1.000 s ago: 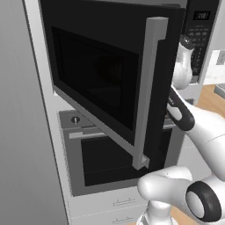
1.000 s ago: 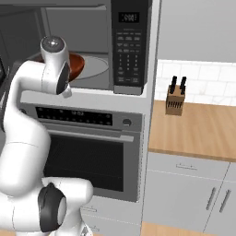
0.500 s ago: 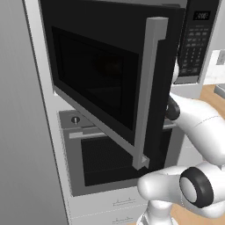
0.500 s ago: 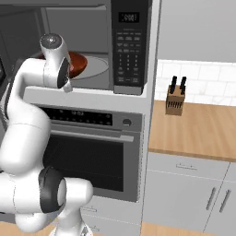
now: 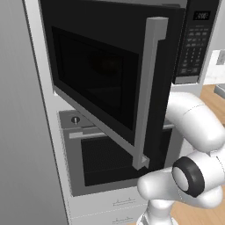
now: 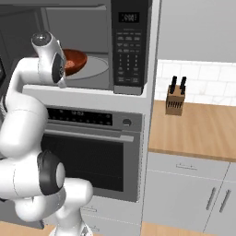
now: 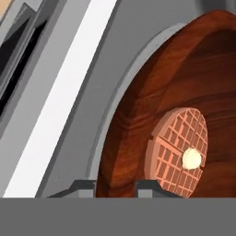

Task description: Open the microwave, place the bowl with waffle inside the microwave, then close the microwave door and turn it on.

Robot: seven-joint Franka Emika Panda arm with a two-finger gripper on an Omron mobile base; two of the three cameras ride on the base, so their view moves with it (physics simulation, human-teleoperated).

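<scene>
One waffle [image 7: 177,152] is held in one bowl [image 7: 138,138] inside the microwave [image 6: 99,69], its rim clamped by the gripper [image 7: 115,185].

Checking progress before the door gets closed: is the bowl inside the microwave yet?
Inside. The bowl sits over the turntable in the microwave cavity, the door swung open.

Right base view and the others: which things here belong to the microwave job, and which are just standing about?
Job:
microwave, cavity open
microwave door, swung wide open
bowl with waffle, inside the microwave
gripper, its fingers straddling the bowl's rim

Standing about:
oven below the microwave
knife block on the wooden counter
</scene>
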